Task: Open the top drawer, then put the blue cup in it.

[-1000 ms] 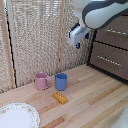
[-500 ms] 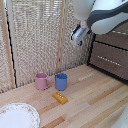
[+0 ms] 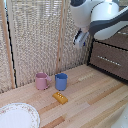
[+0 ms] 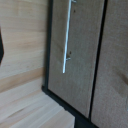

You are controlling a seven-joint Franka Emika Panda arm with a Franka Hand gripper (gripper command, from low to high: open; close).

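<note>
Up by the dark brown wood dresser [image 3: 111, 55] | top drawer's silver bar handle [image 4: 67, 35] unreached, drawer shut | end effector [image 3: 80, 38] grip: open, empty | small blue cylindrical cup [image 3: 61, 81] on tabletop [image 3: 95, 105] beside pink mug [image 3: 41, 81] | next, you line up on the handle

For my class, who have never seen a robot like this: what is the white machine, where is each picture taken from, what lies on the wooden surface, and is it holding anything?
The white machine is a robot arm with a gripper at its end. One picture comes from a camera off the arm, the other from a camera on its wrist. On the wooden surface stand a blue cup and a pink mug, side by side; a small yellow block and a plate lie nearer the camera. A dark dresser stands at the exterior view's right. The wrist view looks closely at a drawer front with its silver handle. Nothing appears to be held.
</note>
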